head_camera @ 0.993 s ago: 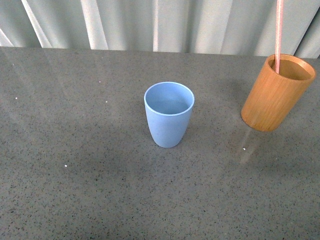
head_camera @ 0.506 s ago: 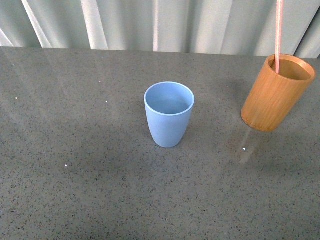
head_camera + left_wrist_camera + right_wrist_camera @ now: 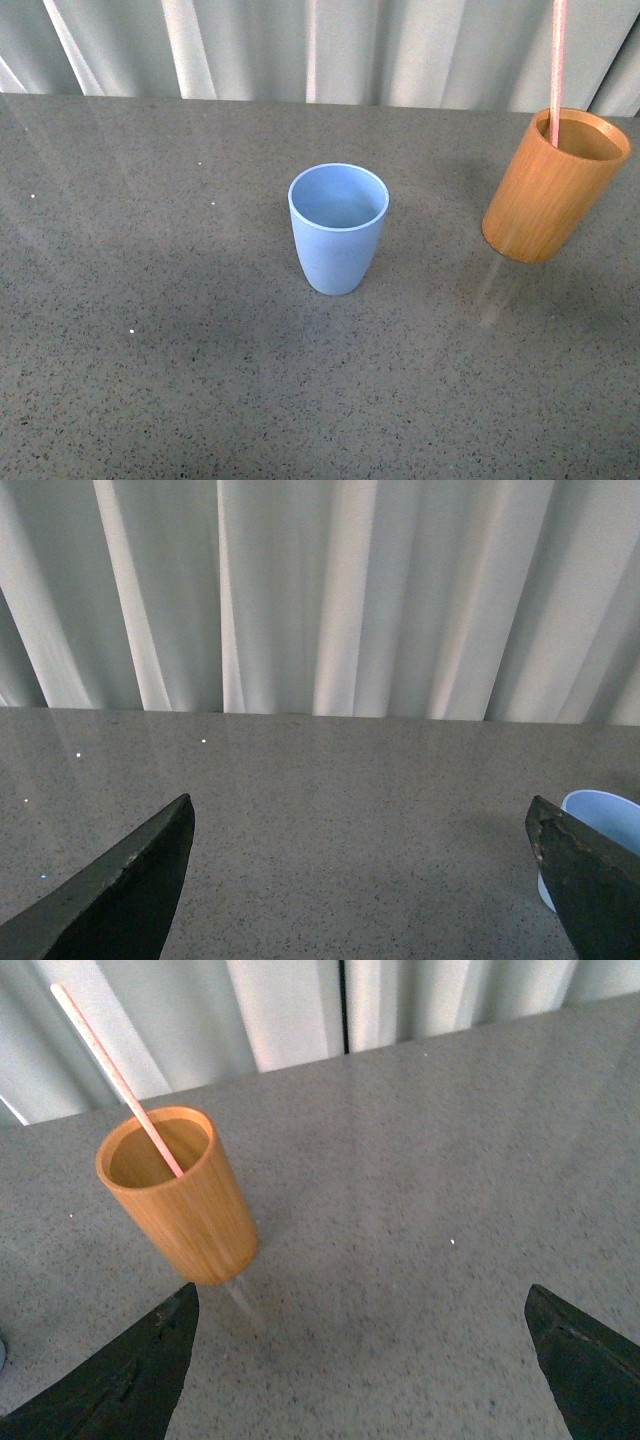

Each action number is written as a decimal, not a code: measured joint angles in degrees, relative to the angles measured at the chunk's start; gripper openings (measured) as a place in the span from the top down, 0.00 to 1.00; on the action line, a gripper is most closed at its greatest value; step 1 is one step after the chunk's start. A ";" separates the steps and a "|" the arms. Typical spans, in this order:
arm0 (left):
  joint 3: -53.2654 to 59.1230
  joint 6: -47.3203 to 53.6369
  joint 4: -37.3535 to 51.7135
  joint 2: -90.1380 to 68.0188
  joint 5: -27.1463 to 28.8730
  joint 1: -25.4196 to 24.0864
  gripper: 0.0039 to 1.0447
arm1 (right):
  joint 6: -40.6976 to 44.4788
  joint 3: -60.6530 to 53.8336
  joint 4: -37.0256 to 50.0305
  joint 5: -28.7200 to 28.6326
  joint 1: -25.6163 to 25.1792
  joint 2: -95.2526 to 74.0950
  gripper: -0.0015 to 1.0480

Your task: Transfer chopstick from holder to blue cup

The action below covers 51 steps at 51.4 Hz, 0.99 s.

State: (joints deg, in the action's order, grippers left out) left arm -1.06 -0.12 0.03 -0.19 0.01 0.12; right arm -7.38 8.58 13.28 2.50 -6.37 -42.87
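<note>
One chopstick (image 3: 557, 60) stands in one holder (image 3: 550, 195); one blue cup (image 3: 338, 235) sits apart.

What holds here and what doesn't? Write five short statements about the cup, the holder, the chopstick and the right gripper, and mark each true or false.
1. The chopstick stands in the holder. True.
2. In the front view the holder stands to the right of the cup. True.
3. The cup already has a chopstick in it. False: the cup is empty.
4. The cup lies on its side. False: it stands upright with its mouth up.
5. The right gripper is open and holds nothing. True.
</note>
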 joint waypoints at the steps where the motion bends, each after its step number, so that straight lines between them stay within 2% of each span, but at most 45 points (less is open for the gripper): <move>1: 0.00 0.00 0.00 0.00 0.02 0.00 0.06 | 0.63 0.42 2.97 -0.96 -0.09 -2.40 0.10; 7: 0.00 0.00 0.00 0.00 0.00 0.00 0.06 | 3.96 4.52 14.82 -5.55 0.42 -18.40 0.10; 16: 0.00 0.00 0.00 0.00 0.00 0.00 0.06 | 7.32 11.28 20.55 -7.17 2.36 -33.00 0.10; 30: 0.00 0.00 0.00 0.00 0.00 0.00 0.06 | 10.67 23.85 24.02 -8.39 3.72 -48.65 0.10; 51: 0.00 0.00 0.00 0.00 0.00 0.00 0.06 | 11.06 38.45 19.67 -9.07 7.96 -58.97 0.10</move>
State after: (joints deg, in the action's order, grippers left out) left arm -1.06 -0.12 0.03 -0.19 0.01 0.12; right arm 3.68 47.03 32.95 -6.57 1.58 -101.84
